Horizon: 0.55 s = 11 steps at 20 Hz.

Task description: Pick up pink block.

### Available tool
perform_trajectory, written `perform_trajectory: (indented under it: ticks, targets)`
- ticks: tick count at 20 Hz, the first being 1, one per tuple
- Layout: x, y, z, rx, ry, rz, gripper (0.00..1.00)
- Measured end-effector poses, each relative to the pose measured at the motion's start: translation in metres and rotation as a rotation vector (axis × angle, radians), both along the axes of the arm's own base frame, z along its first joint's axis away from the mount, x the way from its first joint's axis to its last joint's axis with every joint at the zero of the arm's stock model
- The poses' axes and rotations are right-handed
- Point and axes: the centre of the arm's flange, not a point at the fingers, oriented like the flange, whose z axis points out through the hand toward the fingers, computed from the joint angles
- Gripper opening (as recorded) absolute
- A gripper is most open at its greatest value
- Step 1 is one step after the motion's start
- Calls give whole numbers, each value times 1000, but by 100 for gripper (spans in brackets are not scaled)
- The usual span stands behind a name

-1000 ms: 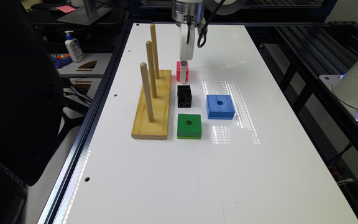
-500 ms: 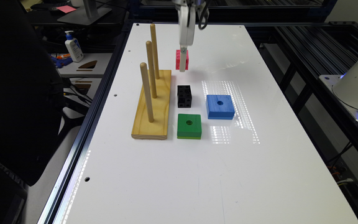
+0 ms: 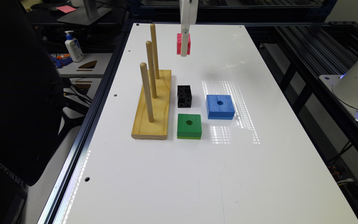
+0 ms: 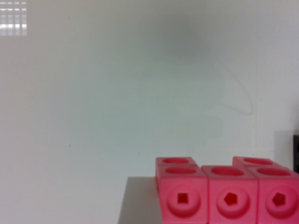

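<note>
We find the pink block (image 3: 183, 44) held off the white table (image 3: 179, 174), hanging in the air above the table's far end in the exterior view. The gripper (image 3: 184, 46) comes down from the top edge of that view, and one pale finger (image 3: 184, 42) crosses the front face of the block, so we record the tool as clamped on the block. In the wrist view the pink block (image 4: 229, 191) sits close to the camera, its snap-together cubes plain to see, each with a round recess on its faces, and the bare table surface lies well below it.

Below and nearer the camera in the exterior view, we note a black block (image 3: 184, 96) of the same cube build resting on the table, well apart from the lifted pink one. Just beside it toward the exterior view's right lies a blue block (image 3: 220, 106) with a centre hole, flat on the table. A green block (image 3: 189, 125), also holed, lies just in front of the black one. To the exterior view's left of these stands a wooden base (image 3: 153, 107) carrying three upright pegs (image 3: 147, 92) in a row. A soft shadow (image 3: 219, 72) falls on the table between the raised block and the blue one.
</note>
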Motion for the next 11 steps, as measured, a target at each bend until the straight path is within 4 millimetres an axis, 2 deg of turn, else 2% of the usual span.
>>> perform_trajectory:
  ticks: [3, 8, 11]
  targets:
    - [0, 0, 8, -2, -3, 0, 0]
    - [-6, 2, 51, -13, -11, 1, 0]
    - [-9, 3, 63, -15, -12, 1, 0]
